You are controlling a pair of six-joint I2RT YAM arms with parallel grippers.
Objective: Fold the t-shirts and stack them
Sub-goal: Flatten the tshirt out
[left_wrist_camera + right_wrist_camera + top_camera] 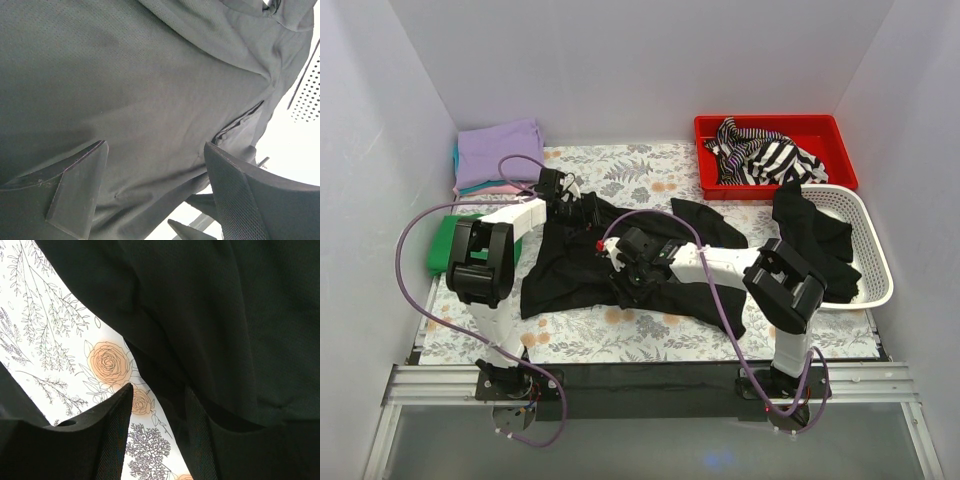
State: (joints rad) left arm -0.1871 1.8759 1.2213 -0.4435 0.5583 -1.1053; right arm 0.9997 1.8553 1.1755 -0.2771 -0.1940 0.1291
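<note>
A black t-shirt (pixel 570 270) lies crumpled and spread out on the floral cloth (pixel 650 165). My left gripper (pixel 575 205) hangs over its far left part. In the left wrist view its jaws (pixel 155 147) stand wide open, with black fabric (pixel 150 90) filling the space beyond them. My right gripper (pixel 620 265) is low over the shirt's middle. It is open (pixel 159 387), with the floral cloth showing between the fingers and a shirt edge (pixel 165 375) lying against the right finger (pixel 200 440). Folded t-shirts sit at the far left with lavender (pixel 500 150) on top, and a green one (pixel 442 245) nearer.
A red tray (pixel 820 130) with striped fabric (pixel 765 155) stands at the back right. A white basket (pixel 870 230) on the right holds dark garments (pixel 810 235) that spill over its left rim. White walls close in the left, right and back.
</note>
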